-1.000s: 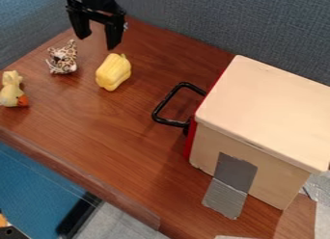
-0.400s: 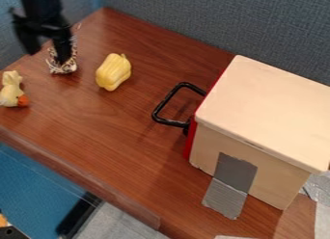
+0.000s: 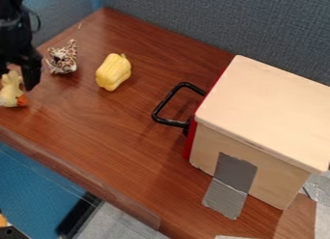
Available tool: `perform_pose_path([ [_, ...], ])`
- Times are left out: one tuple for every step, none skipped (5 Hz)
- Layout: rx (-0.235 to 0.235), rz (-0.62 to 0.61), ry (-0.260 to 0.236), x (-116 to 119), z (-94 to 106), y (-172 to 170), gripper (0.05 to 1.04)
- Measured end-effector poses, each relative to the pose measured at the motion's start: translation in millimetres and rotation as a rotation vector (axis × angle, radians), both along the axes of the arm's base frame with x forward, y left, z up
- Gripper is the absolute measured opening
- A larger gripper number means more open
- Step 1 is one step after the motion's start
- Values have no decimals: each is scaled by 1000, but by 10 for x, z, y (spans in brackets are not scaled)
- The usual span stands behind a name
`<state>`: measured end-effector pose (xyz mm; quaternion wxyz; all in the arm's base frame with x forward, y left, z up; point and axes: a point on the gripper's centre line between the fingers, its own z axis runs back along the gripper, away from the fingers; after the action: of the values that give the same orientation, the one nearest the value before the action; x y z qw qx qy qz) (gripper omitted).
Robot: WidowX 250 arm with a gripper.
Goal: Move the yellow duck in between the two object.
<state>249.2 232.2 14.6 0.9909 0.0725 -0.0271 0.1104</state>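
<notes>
The black two-finger gripper (image 3: 15, 80) is open, fingers spread. The pale-yellow toy duck with orange bill (image 3: 11, 91) is located directly below it; contact cannot be determined. Proceeding rightward from the gripper: brown-spotted white animal figure (image 3: 63, 58), nearby; yellow toy bell pepper (image 3: 113, 72), farther out.

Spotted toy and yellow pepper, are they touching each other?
Apart: the camera view shows brown tabletop between the spotted toy and the yellow pepper.
</notes>
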Motion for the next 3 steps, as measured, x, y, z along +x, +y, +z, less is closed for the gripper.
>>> perform_pose_path([
  [24, 7, 40, -52, -168, 34, 967],
  [26, -11, 39, -19, -178, -4, 688],
  [-21, -31, -8, 25, 41, -108, 388],
])
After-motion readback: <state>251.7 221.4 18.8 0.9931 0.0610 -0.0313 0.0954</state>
